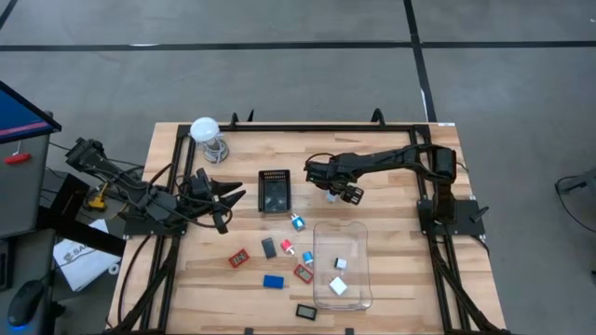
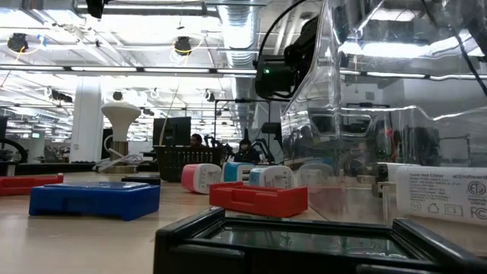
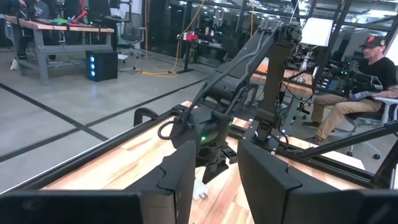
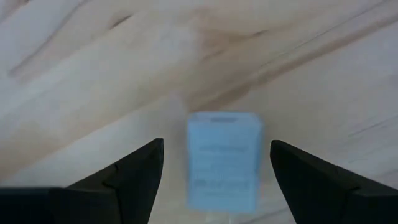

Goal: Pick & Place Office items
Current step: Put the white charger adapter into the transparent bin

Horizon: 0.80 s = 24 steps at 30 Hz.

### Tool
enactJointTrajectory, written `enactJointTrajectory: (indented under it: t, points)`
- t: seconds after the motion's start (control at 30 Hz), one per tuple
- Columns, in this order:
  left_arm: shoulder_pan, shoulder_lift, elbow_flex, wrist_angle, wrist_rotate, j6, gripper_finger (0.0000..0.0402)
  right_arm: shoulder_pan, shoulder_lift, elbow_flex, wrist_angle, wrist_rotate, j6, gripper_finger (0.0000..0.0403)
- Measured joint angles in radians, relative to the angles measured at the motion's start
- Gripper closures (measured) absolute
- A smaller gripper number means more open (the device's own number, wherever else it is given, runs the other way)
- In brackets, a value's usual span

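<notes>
right gripper point(image 4: 214, 168) open, fingers straddling a light blue cube point(image 4: 224, 160) at centre of the right wrist frame; off-centre closing could knock it away. left gripper point(image 1: 233, 197) partly open, empty, at mid-left.

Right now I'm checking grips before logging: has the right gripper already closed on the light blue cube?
No: in the right wrist view the right gripper stands open, its fingers apart from the light blue cube between them.
</notes>
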Motion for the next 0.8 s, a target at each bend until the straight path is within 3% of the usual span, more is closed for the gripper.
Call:
enactJointTrajectory:
  t: [0.43, 0.8]
  points:
    - [0.000, 0.000, 0.000, 0.019, -0.002, 0.000, 0.0284, -0.022, -0.002, 0.001, 0.002, -0.010, -0.028, 0.0135]
    - [0.000, 0.000, 0.000, 0.020, -0.003, 0.000, 0.0284, -0.016, -0.002, 0.001, 0.013, -0.013, -0.068, 0.0255]
